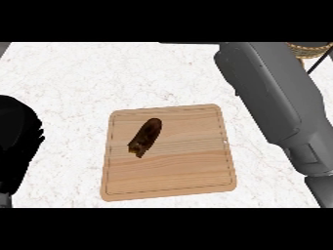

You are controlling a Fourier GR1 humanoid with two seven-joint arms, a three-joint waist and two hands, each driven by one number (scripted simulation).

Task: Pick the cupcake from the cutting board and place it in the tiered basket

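A wooden cutting board (190,161) lies on the white marbled counter (75,78), a little below the middle. On its upper left part rests a dark brown, elongated item (145,137), tilted on its side; nothing touches it. My right forearm (284,107) stretches from the lower right up past the board's right side to the top edge, where its hand is cut off from view. A woven basket (309,49) with a thin black wire shows at the top right, partly hidden behind that forearm. My left hand (7,146) rests open at the left edge.
The counter's far edge runs along the top, with a dark strip beyond it at the top, right of the middle. My right forearm hangs over the counter to the right of the board.
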